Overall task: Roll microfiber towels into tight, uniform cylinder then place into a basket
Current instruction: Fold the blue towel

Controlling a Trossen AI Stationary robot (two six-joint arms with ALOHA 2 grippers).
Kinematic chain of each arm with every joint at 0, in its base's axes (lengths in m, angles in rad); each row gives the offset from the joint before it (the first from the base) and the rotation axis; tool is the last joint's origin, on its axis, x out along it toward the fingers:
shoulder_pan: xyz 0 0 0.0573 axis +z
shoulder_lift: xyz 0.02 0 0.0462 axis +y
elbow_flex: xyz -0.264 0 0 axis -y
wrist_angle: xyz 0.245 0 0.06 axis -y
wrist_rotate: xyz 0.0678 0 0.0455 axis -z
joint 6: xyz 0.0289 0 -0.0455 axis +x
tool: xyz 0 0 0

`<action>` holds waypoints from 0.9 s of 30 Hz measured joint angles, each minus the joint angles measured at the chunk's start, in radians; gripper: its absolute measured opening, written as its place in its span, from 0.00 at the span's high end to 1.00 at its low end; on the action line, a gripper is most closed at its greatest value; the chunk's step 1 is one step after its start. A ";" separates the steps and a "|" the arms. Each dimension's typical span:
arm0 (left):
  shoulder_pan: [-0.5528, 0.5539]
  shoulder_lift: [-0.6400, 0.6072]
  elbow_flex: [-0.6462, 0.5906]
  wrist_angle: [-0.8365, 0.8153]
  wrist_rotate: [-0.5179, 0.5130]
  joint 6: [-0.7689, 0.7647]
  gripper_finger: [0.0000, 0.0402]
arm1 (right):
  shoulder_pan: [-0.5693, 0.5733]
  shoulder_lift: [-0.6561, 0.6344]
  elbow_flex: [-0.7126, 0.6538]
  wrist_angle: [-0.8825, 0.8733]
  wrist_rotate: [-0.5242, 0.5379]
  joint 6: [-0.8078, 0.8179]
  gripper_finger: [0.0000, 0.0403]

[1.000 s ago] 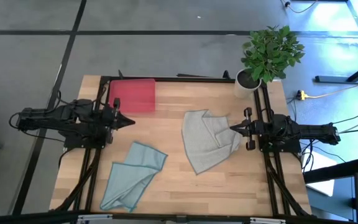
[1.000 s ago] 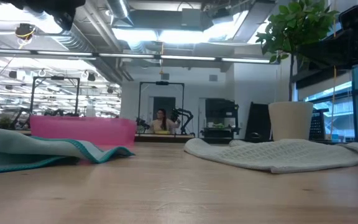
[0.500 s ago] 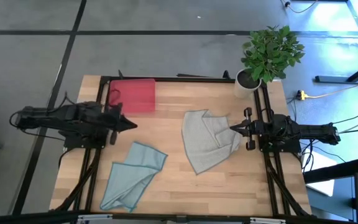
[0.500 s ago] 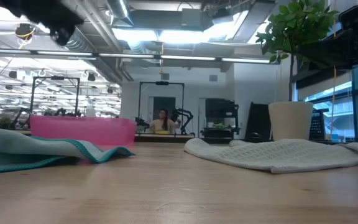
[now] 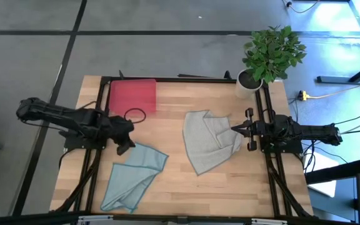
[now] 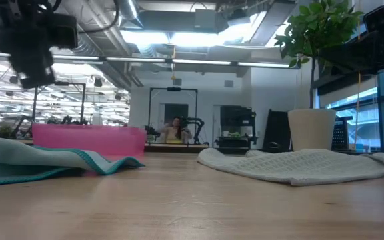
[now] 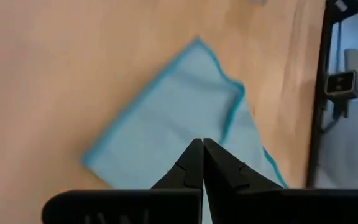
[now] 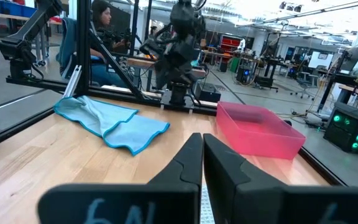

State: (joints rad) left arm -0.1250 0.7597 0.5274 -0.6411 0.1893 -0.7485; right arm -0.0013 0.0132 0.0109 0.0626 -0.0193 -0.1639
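1. Looking straight down, we see the left gripper [image 5: 129, 142] reached out over the pale wooden table [image 5: 167, 187], hanging above the upper corner of the crumpled pale blue-teal microfiber towel [image 5: 133, 176]; its two dark fingers [image 7: 191, 163] are pressed together, grasping nothing.
2. We see the right gripper [image 5: 234, 128] held level at the edge of the rumpled light grey microfiber towel [image 5: 210, 140], its arm stretched straight along the table's right side, fingers [image 8: 191, 163] pinched together and empty.
3. We find the shallow red rectangular plastic basket [image 5: 132, 96] at the table's far left, holding no towel.
4. Both towels lie unrolled, well apart from each other.
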 joint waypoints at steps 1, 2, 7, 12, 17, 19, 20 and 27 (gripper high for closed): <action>-0.008 0.012 0.000 0.000 0.015 -0.036 1.00 | 0.000 0.000 0.000 0.000 0.000 -0.001 0.96; -0.017 0.023 0.000 0.002 0.022 -0.074 1.00 | 0.000 0.000 0.000 0.000 0.000 -0.001 0.96; -0.035 0.061 0.000 0.002 0.023 -0.223 1.00 | 0.000 0.000 0.000 0.000 0.000 -0.002 0.96; -0.049 0.081 0.000 -0.010 0.025 -0.314 1.00 | 0.000 0.000 0.000 0.000 0.000 -0.002 0.96; -0.060 0.092 0.000 -0.024 0.063 -0.347 1.00 | 0.000 0.000 0.000 0.000 0.000 -0.002 0.96; -0.065 0.092 0.000 -0.025 0.069 -0.330 1.00 | 0.000 0.000 0.000 0.000 0.000 -0.002 0.96; -0.069 0.092 0.000 -0.024 0.072 -0.322 1.00 | 0.000 0.000 0.000 0.000 0.000 -0.002 0.96; -0.123 0.092 0.000 -0.024 0.058 -0.273 1.00 | 0.000 0.000 0.000 0.057 0.000 -0.009 0.99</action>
State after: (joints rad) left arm -0.2484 0.8520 0.5274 -0.6655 0.2470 -1.0211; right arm -0.0013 0.0132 0.0107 0.1196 -0.0193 -0.1728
